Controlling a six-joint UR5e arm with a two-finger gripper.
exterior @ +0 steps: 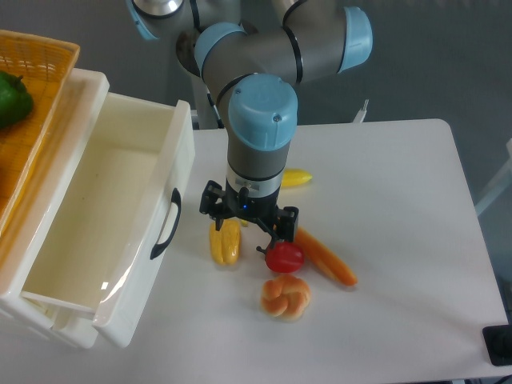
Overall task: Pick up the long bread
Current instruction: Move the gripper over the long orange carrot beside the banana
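Currently the gripper (pixel 270 238), fingers spread and holding nothing, hangs just left of the bread (pixel 326 258); it should shift right, clear of the tomato (pixel 284 258), and straddle the bread's width.

Grey tubular arm (pixel 264 56) with light-blue joint caps, a black cable, and a black gripper (pixel 250 214)

You have a white table (pixel 400 176) against a grey wall (pixel 448 56); a white open drawer (pixel 120 216) stands at left.
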